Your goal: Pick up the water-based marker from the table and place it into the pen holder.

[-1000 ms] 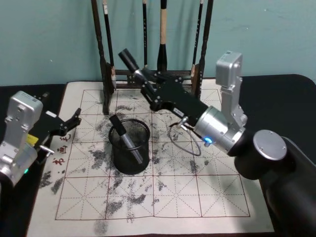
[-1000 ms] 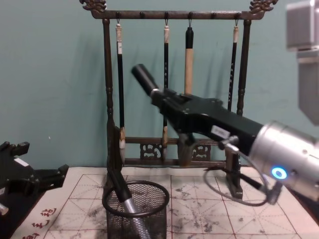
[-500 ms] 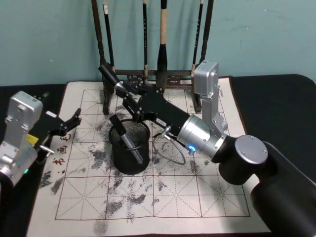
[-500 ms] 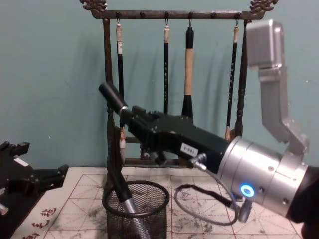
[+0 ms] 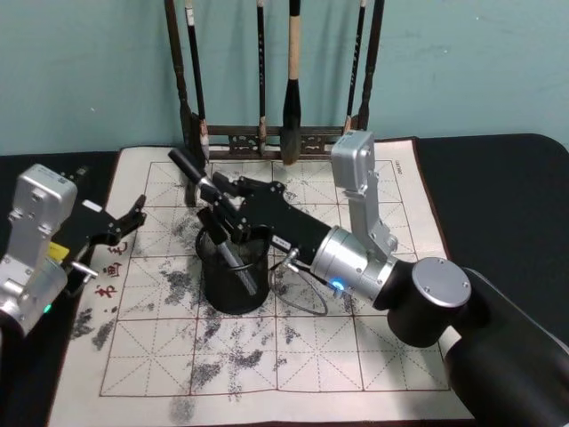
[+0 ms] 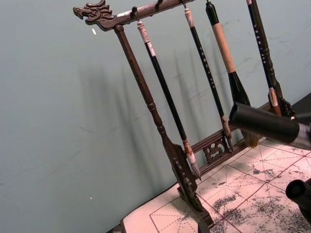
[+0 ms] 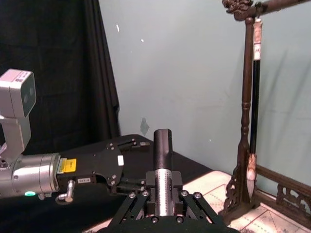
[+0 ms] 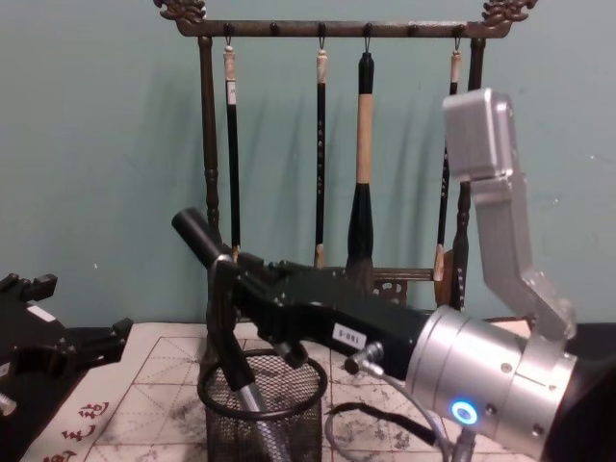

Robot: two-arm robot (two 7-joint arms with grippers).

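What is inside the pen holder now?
One marker leans inside the pen holder, dark cap above the rim, silver barrel visible through the mesh. Its lower tip and the cup's floor are hidden. The right pincer grips a second marker above.

The pen holder (image 5: 222,294) is black wire mesh; the marker (image 5: 188,167), black cap on silver barrel. The mat (image 5: 302,356) is cream with a red grid, grey-black ink smudges and red characters (image 5: 111,271) at 9 o'clock. Teal wall (image 5: 89,71), dark brown brush rack (image 5: 258,139)
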